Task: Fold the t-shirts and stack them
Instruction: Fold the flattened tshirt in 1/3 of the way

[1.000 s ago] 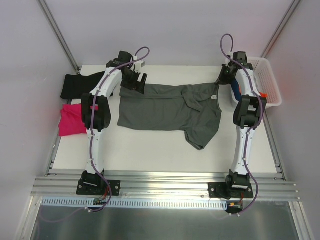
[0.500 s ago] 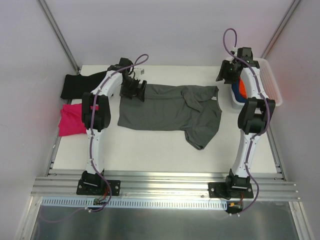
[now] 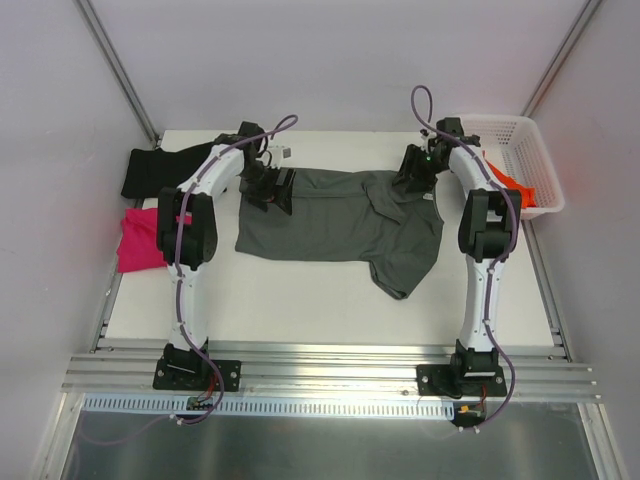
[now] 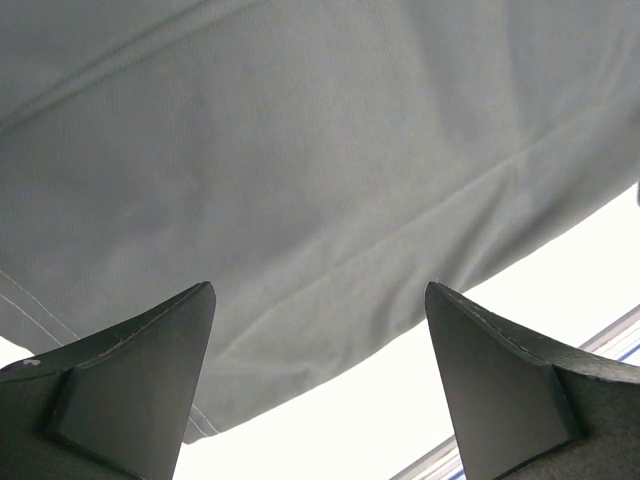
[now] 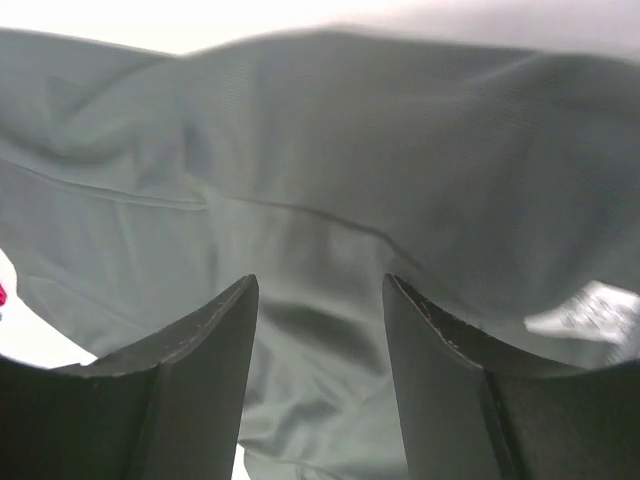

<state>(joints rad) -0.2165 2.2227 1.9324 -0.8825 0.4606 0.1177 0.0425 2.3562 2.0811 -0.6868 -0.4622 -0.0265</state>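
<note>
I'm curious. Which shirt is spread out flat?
The dark grey shirt in the middle; the black shirt and magenta shirt lie folded at the left.

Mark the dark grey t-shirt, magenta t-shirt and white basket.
dark grey t-shirt (image 3: pixel 320 215): top view, middle of its body.
magenta t-shirt (image 3: pixel 140 240): top view, middle of the cloth.
white basket (image 3: pixel 546 168): top view, right rim.

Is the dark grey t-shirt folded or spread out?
Mostly spread: the dark grey t-shirt lies flat across the table, one sleeve sticking out; only its far edge looks turned over.
</note>
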